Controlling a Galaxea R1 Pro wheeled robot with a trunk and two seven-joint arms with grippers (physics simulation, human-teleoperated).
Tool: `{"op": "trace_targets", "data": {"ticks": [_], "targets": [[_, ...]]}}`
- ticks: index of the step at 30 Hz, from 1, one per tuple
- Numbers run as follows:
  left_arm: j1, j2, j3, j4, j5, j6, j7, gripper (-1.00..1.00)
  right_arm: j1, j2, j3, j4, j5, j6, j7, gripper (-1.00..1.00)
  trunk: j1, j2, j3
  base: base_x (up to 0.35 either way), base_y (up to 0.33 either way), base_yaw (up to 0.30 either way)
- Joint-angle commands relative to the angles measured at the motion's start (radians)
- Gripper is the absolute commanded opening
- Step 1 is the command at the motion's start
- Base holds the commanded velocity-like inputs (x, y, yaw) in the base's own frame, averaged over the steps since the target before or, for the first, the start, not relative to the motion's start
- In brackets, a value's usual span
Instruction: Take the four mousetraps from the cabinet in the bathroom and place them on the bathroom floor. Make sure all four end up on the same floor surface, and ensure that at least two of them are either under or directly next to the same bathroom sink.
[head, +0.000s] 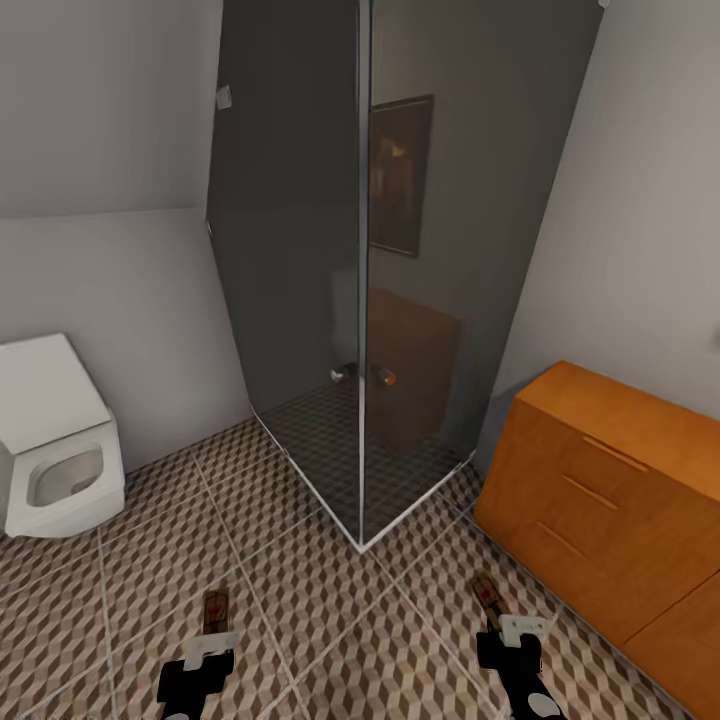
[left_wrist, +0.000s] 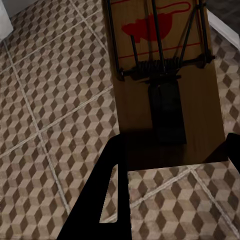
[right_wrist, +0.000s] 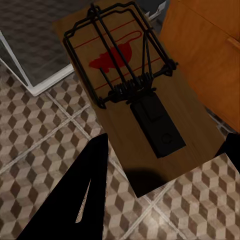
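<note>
The largest thing ahead is the dark glass shower cabin (head: 370, 280), standing on the same cube-patterned tiles. To the right of it stands the cabinet (head: 610, 500), orange-brown, with thin bar handles and all its drawer fronts flush. At the left there is the white toilet (head: 55, 440). The bathroom floor (head: 320, 620) with the cube pattern lies under everything.

Each arm carries one trap. The left gripper (head: 208, 648) holds the left mousetrap (head: 215, 608) by the near end of its board; in the left wrist view the two dark fingers (left_wrist: 107, 195) stand on both sides of that end, so it is closed on the board (left_wrist: 165, 85). The right gripper (head: 508, 632) holds the right mousetrap (head: 488, 592) in the same way, and its fingers (right_wrist: 85, 195) close on the board (right_wrist: 135, 115) just beside the cabinet front. Both traps hang above the tiles.

In my judgement the step in hand is carrying the traps to the sink. To do it well, the robot should keep the boards level, turn the base away from the shower and the cabinet, and release the traps only when they are low over the patterned tiles, not over the shower floor.

I can read no writing. Each board has only a red mouse figure (right_wrist: 112, 55) with thin red lines under the wire.
</note>
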Motion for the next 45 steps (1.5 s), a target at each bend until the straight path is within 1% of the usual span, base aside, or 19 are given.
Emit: {"op": "trace_targets", "data": {"ticks": [1,45], "targets": [[-0.001,-0.001,-0.004,0.002,-0.004,-0.002,0.005,-1.00,-0.001,-0.001,0.008,0.000,-0.010,-0.003,-0.002,-1.00,0.001,-0.002,-0.001,0.000,0.000,0.218],[-0.001,-0.001,-0.004,0.002,-0.004,-0.002,0.005,-1.00,-0.001,-0.001,0.008,0.000,-0.009,-0.003,-0.002,-1.00,0.001,-0.002,0.054,0.000,0.000,0.218]]}}
